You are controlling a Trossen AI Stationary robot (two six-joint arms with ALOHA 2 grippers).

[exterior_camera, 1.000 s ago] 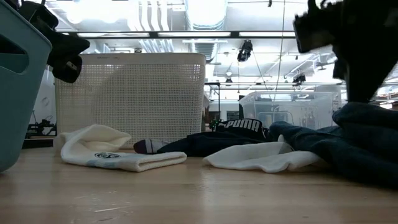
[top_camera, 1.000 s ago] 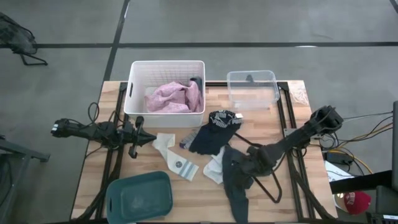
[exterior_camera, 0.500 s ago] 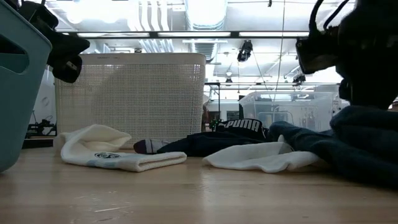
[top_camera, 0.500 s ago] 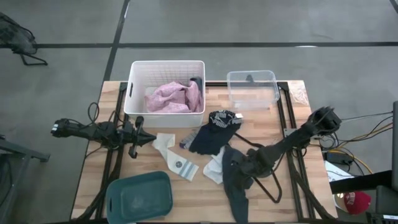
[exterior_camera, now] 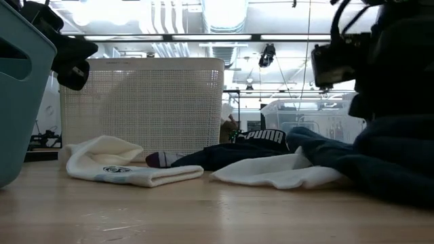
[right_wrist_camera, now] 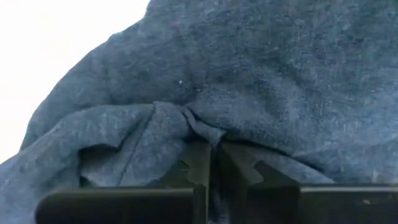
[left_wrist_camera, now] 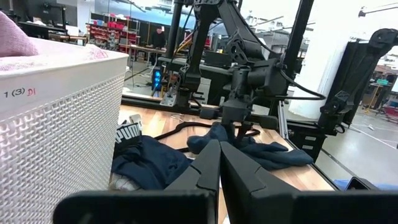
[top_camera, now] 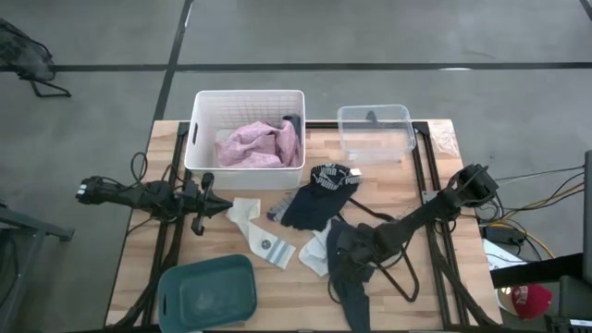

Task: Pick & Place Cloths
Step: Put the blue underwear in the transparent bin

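My right gripper (top_camera: 345,250) is low over the table's near right part and shut on a dark navy garment (top_camera: 350,277), which lies bunched and stretches toward the near edge. A second navy piece with white lettering (top_camera: 319,196) lies flat beside it. One white sock (top_camera: 319,252) lies against the held garment, and a cream sock (top_camera: 261,233) lies farther left. A pink garment (top_camera: 259,143) sits inside the white basket (top_camera: 199,129). My left gripper (top_camera: 218,205) hovers shut in front of the basket, touching nothing. My right gripper pinches a raised fold of the navy garment (right_wrist_camera: 186,121) between its two fingers (right_wrist_camera: 200,155), coming down at a slant from the table's right side. The cloth is gathered into wrinkles at the fingers. The rest of the garment (exterior_camera: 386,166) lies on the table.
A thin black wire hanger (top_camera: 396,270) lies under my right arm, partly beneath the navy garment. A clear plastic box (top_camera: 375,129) stands at the far right, and a green bin (top_camera: 208,291) at the near left corner. Bare wood shows between the socks and the bin.
My right gripper has moved toward the table's left and lower, dragging the navy garment's upper part with it. The cloth has bunched up there, and the white sock beside it has been pushed a little to the left. The garment's near end has stayed put.
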